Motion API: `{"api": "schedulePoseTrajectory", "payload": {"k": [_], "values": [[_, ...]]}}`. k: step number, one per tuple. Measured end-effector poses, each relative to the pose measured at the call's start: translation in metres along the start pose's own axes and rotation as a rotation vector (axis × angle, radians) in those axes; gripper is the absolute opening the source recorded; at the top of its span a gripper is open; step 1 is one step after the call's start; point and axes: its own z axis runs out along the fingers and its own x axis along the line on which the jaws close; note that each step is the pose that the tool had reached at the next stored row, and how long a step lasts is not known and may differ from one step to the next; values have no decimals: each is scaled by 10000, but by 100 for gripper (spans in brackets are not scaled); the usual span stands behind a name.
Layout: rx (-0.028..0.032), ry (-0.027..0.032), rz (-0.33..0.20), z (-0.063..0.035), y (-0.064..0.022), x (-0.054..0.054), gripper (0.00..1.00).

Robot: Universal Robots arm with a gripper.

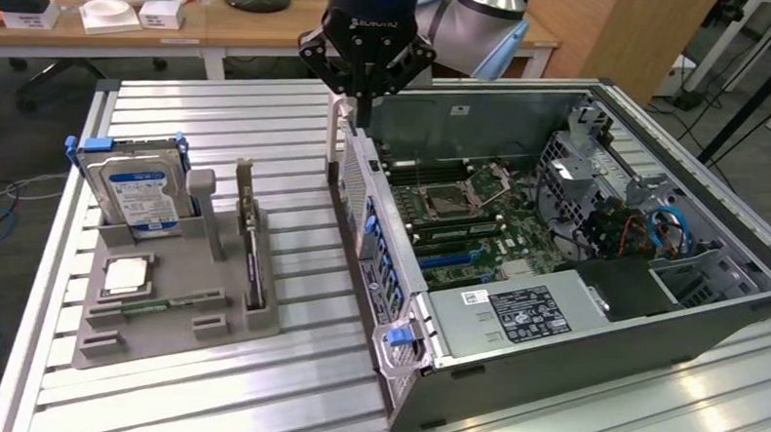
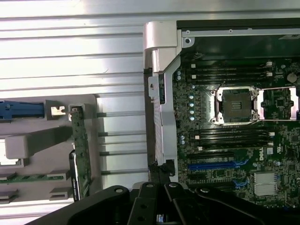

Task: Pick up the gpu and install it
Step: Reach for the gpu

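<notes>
The end effector (image 1: 359, 100) hangs above the open computer case (image 1: 747, 290), over the top edge of the case wall that faces the parts holder, towards that wall's far end in the exterior view. Its 2 fingers are drawn together to a point and nothing shows between them. In the wrist view the end effector (image 2: 161, 171) sits just over the same silvery wall (image 2: 161, 93), with the motherboard (image 2: 234, 140) to one side of it and bare bench (image 2: 70, 47) to the other.

The gpu (image 1: 250, 254) has not been lifted. It stands on its long edge in a slot of the grey holder (image 1: 159, 333), on the holder's side nearest the case, which is the exterior view's right. A strip of bare slatted bench (image 1: 207, 120) lies between it and the case. From the wrist view the gpu (image 2: 80, 150) is seen edge-on as a thin dark-green card with its silvery bracket at one end, well apart from the fingers.

On the same holder, the hard drive (image 1: 133, 195) with the blue label stands upright at the far end, a square processor (image 1: 125, 275) lies flat in front of it, and a narrow green memory strip (image 1: 147, 308) lies flat nearer the camera.

Inside the case the motherboard (image 1: 489, 230) lies open to view, its processor socket (image 1: 462, 195) uncovered and a blue expansion slot (image 2: 215, 165) free beside the wall.
</notes>
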Motion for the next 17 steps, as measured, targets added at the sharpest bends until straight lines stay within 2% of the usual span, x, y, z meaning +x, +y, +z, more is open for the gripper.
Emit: {"api": "schedulePoseTrajectory", "payload": {"k": [17], "values": [[1, 0, 0, -1, -3, 41, 11]]}}
